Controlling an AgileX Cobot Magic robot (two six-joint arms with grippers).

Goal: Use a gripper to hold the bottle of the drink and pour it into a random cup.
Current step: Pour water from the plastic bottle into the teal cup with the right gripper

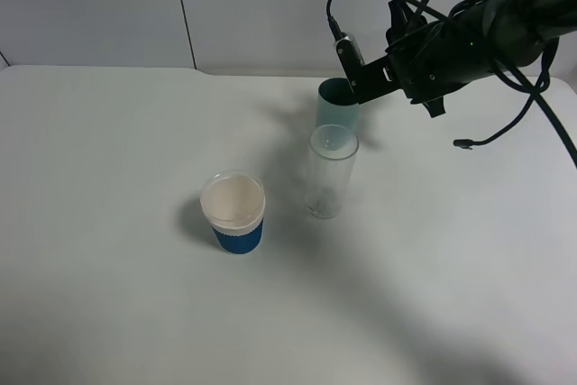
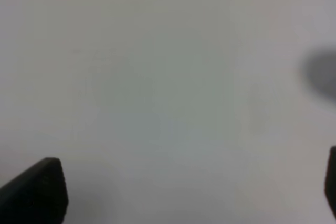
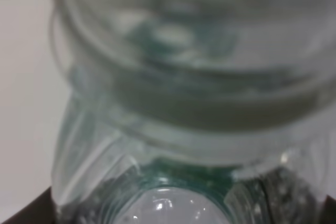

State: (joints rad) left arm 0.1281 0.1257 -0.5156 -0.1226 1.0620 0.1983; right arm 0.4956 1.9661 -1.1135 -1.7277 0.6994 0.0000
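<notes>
One bottle [image 3: 184, 103] clamped between right gripper [image 1: 374, 77] jaws, tilted over cup [image 1: 332, 110].

no readable text, brand or number anywhere, bottle [image 3: 184, 129] too blurred to read

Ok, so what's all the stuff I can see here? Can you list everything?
teal cup: one, teal-green, at the back of the table, under the tipped bottle
glass tumbler: one, clear, just in front of the teal cup
paper cup: one, white with a blue sleeve, left of the tumbler and nearer the front
bottle: one, clear plastic, tilted over the teal cup
table: one, white, under everything
right claw: one, black, shut on the bottle
left claw: one, black, open over bare table, seen only in its own wrist view
</notes>
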